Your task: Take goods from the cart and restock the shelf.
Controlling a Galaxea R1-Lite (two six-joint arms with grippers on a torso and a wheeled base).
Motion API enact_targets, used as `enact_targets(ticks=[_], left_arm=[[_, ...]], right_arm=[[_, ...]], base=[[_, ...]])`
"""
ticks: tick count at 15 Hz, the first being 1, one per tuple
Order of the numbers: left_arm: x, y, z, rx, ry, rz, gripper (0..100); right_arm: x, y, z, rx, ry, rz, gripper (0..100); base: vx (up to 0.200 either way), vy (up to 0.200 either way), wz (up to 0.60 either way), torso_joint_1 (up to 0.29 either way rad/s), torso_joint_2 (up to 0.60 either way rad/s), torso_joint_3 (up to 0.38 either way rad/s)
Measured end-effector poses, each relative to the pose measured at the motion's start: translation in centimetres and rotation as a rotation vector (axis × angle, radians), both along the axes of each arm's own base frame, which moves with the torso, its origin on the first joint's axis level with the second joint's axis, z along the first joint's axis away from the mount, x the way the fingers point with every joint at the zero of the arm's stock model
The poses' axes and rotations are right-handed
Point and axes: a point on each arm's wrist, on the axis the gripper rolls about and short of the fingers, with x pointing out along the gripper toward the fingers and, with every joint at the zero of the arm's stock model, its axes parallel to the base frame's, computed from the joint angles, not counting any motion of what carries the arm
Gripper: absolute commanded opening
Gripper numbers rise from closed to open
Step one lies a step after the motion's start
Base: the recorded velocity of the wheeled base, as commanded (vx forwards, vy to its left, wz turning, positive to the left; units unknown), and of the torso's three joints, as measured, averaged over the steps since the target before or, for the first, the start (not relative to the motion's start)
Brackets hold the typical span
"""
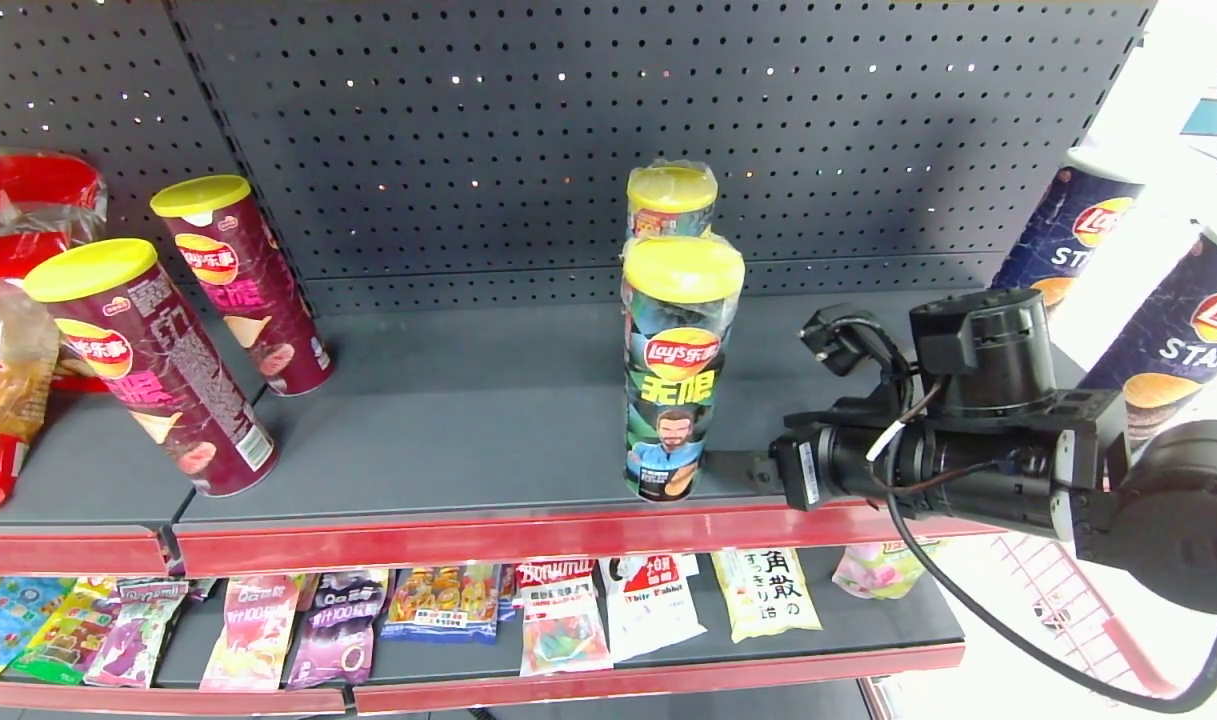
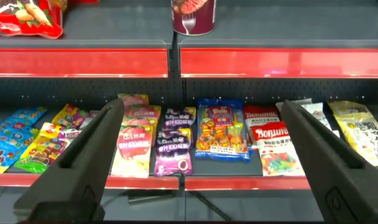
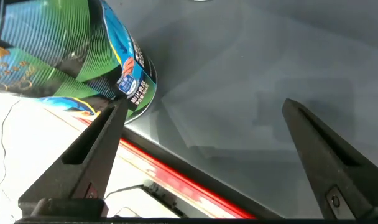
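Green-blue can (image 1: 676,380) stands just left of the right gripper (image 1: 720,467), fingers apart, tips obscured; left gripper (image 2: 202,104) gapes before lower packets (image 2: 171,143).

A dark perforated back panel (image 1: 568,120) stands behind grey shelf boards (image 1: 468,420) with red front strips (image 1: 528,540); bright light (image 1: 1183,70) glares at the right.

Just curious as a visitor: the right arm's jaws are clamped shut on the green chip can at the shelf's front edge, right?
Not clamped: the right arm's jaws stand open, with the green chip can at the shelf's front edge outside their gap. The right wrist view shows it.
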Motion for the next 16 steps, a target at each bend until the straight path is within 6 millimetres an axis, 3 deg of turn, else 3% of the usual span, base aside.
enact_targets(ticks=[16], left_arm=[[0.0,0.0,0.0,0.0,0.0,0.0,100]], right_arm=[[0.27,0.61,0.04,-0.003,-0.007,-0.001,100]], base=[[0.0,0.0,0.0,0.0,0.0,0.0]])
